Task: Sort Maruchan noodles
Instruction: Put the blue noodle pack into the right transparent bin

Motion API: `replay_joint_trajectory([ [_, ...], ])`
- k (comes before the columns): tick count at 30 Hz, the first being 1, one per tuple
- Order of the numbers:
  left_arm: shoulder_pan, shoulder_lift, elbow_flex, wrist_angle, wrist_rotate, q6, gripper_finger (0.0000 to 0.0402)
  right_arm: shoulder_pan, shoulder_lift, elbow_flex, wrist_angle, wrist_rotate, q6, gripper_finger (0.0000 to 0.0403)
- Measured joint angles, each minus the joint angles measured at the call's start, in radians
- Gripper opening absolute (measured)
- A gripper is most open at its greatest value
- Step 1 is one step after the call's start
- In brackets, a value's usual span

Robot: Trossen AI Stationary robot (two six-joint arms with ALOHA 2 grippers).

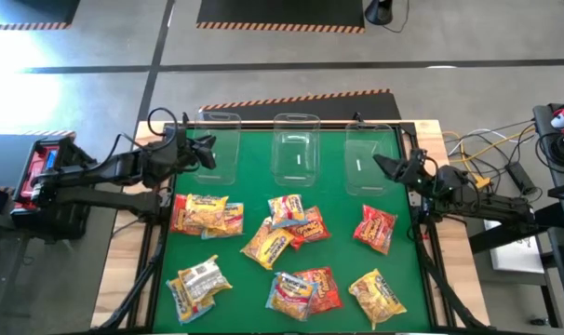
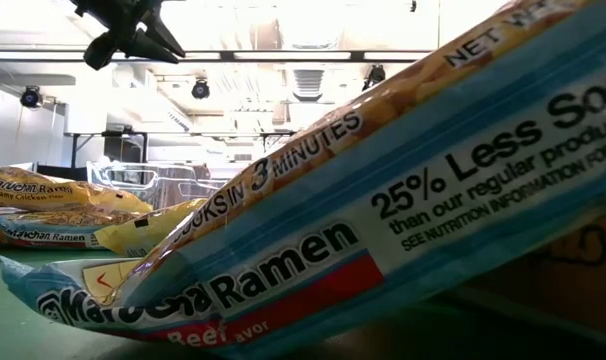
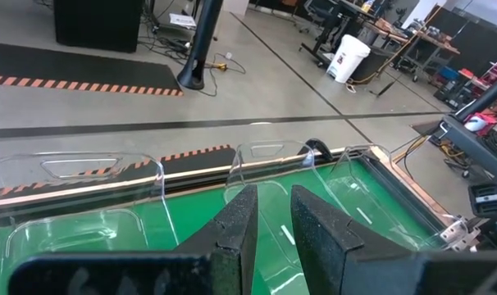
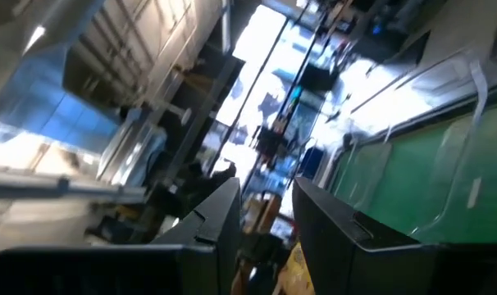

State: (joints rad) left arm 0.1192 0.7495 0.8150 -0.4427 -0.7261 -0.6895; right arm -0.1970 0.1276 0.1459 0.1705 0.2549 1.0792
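1. Noodle packets (image 1: 287, 223) all lie loose on the green mat (image 1: 338, 279), in front of three clear bins (image 1: 295, 149); no bin holds a packet, so sorting has not begun.
2. Left gripper (image 1: 208, 149) hovers part open and empty over the leftmost bin.
3. Right gripper (image 1: 380, 165) hovers part open and empty beside the rightmost bin.
4. Packets overlap in clusters, which may hinder single picks.

Even overhead light, soft shadows under the packets (image 1: 287, 244) on the desk (image 1: 342, 233); low view blown out by ceiling lamps (image 2: 200, 88) behind the tool (image 2: 133, 30), nearest packet soft at its edges; right wrist view motion-smeared with bright glare beyond its tool (image 4: 265, 221).
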Motion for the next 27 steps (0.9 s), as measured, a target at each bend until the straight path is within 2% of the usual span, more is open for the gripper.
replay_joint_trajectory([
  [5, 0.0, 0.009, 0.0, 0.001, 0.001, -0.012, 0.0059, 0.0, 0.0, 0.0, 0.019, -0.117, -0.003, 0.0102],
  [13, 0.0, 0.055, 0.0, 0.022, 0.035, -0.037, 0.0059, 0.005, 0.03, 0.025, 0.029, -0.187, -0.032, 0.0102],
  [20, 0.0, 0.107, 0.0, 0.058, 0.063, -0.031, 0.0059, 0.005, 0.185, 0.142, 0.007, -0.275, -0.159, 0.0102],
  [27, -0.001, 0.115, 0.0, 0.059, 0.111, -0.055, 0.0059, 0.005, 0.342, 0.271, -0.223, -0.309, -0.224, 0.0102],
])
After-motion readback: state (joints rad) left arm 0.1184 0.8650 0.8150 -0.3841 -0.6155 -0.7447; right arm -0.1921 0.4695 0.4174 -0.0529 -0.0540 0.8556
